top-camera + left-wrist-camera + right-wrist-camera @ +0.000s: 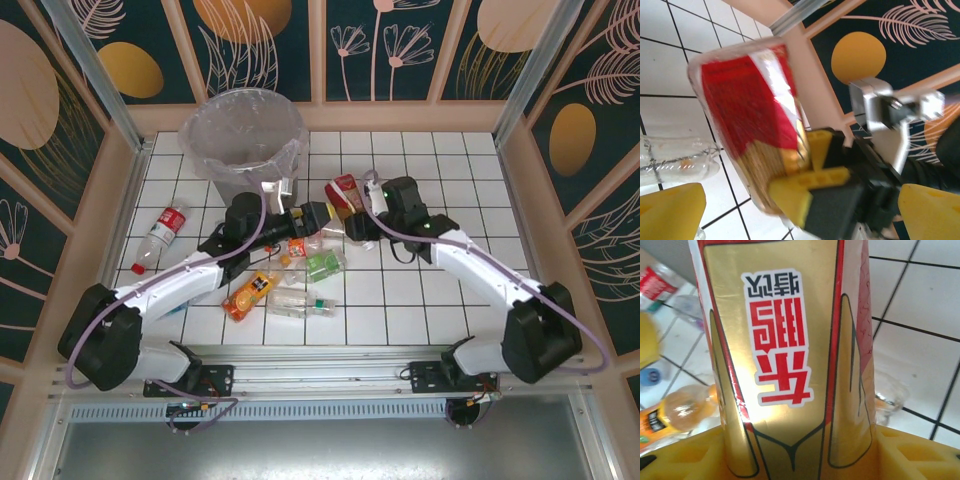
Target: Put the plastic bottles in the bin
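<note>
My right gripper [352, 207] is shut on a plastic bottle with a red and gold label [345, 190], lifted above the tiles. In the right wrist view the bottle [785, 340] stands between the yellow fingers [912, 452], touching both. My left gripper [318, 214] is open right beside it; in the left wrist view its fingers [670, 210] stand wide apart, with the same bottle [747, 105] just ahead. The grey bin [200, 125], lined with a clear bag, stands at the back left. More bottles lie on the tiles: orange [250, 293], green-labelled [325, 265], clear [300, 305], red-labelled [162, 235].
Both arms meet over the middle of the white tiled table [440, 170]. Wooden walls and metal posts [95, 75] close in the sides and back. An orange bottle [675, 412] lies off to the left of the held one, and a clear bottle [675, 160] lies left of my left gripper.
</note>
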Controlling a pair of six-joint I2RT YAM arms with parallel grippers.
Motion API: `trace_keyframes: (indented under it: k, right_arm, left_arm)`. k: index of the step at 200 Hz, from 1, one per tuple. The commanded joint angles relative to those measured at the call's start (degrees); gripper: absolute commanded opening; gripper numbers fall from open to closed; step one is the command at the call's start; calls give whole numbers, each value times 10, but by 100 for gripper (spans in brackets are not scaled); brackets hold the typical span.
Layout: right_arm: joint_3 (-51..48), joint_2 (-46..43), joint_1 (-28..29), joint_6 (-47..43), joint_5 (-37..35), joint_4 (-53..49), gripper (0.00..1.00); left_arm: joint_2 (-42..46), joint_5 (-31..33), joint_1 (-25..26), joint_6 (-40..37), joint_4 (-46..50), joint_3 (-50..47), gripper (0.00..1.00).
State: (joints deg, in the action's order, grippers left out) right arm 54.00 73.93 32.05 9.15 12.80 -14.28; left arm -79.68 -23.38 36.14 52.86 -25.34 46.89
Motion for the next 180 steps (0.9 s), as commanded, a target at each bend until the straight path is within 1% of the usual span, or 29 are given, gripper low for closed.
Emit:
trace_keyframes:
  k: [1, 31, 48, 70, 85, 111, 129, 153, 171, 180]
  right_arm:
    - [-20, -33, 21, 32, 33, 33, 60]
    - [-34, -56, 40, 43, 49, 39, 60]
    - [-39, -63, 50, 47, 50, 41, 60]
    - [-46, -67, 60, 51, 49, 41, 60]
    - [-49, -64, 64, 52, 42, 40, 60]
    - [-53, -63, 69, 54, 34, 41, 60]
    - [-55, -62, 70, 55, 32, 41, 60]
    - [-55, -61, 73, 55, 31, 43, 61]
    - [-54, -62, 76, 57, 30, 45, 65]
    - [-55, -65, 77, 59, 29, 46, 71]
  left_arm:
    - [-26, 6, 4, 16, -2, 24, 99]
    - [-45, 5, 4, 14, -10, 31, 99]
    - [-57, 7, 4, 4, 5, 44, 99]
    - [-65, 5, 4, 9, -2, 48, 98]
    - [-68, 3, 4, 12, -6, 52, 92]
    - [-65, -6, 3, 17, 1, 57, 73]
    - [-52, 4, 4, 13, 14, 53, 64]
    - [-39, 11, 4, 8, 24, 51, 61]
    - [-33, 11, 3, 10, 25, 51, 61]
    - [-29, 12, 4, 9, 28, 51, 61]
